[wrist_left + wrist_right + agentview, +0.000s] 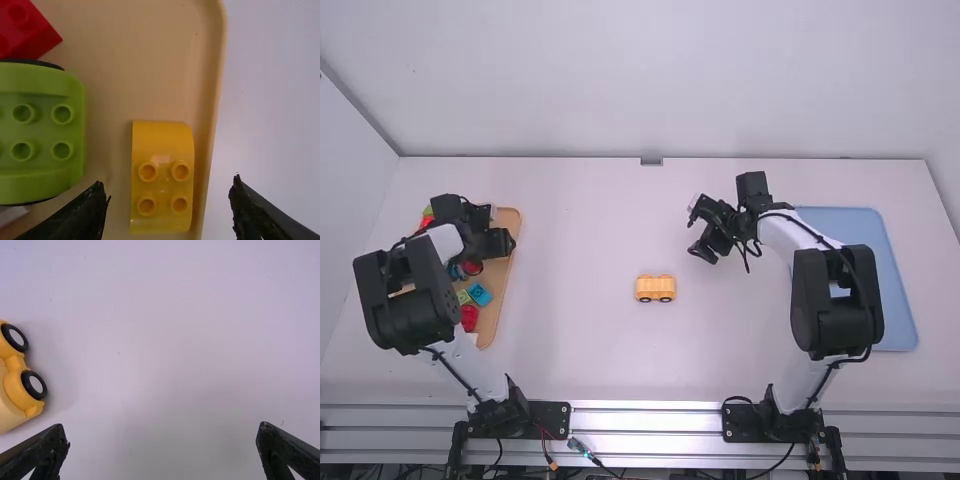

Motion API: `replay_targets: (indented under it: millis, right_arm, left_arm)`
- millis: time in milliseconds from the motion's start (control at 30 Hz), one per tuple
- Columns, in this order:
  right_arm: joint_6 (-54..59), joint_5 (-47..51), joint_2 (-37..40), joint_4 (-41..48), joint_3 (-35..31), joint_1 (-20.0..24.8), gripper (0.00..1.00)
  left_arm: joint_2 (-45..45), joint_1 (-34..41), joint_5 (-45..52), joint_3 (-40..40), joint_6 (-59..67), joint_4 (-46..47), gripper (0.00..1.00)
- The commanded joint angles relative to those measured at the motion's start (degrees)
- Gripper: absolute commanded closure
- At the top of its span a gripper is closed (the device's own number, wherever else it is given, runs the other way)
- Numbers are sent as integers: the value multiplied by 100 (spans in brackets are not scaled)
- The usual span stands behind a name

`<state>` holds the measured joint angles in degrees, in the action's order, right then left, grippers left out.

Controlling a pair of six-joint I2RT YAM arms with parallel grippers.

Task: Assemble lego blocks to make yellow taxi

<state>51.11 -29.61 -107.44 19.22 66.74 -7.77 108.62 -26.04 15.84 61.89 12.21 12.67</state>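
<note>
A start on the taxi appears to be made: a yellow wheeled piece (655, 289) is set upright on the white table (590, 230), between the two trays, though whether anything is joined on top of it cannot be told with certainty. A curved yellow block (162, 180), likely meant for the upper body, is seen in the wooden tray (214, 100), beside a green piece (40, 130), so its fitting is judged to be left to do. It is framed by the spread fingers of the left gripper (170, 187), by which nothing is held. The right gripper (162, 432) is likewise parted and empty, poised near the wheeled piece
</note>
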Motion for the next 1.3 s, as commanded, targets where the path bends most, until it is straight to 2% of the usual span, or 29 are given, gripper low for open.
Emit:
replay_targets:
  millis: [0,567,1267]
  right_arm:
    - [-33,-39,146,11,74,-24,1]
    - [-35,-42,146,11,74,-15,1]
    - [-33,-61,146,35,74,-22,1]
  left_arm:
    - [-70,-70,-20,105,-57,20,42]
    - [-70,-61,-22,39,413,122,56]
    - [-70,-57,22,-289,787,-216,55]
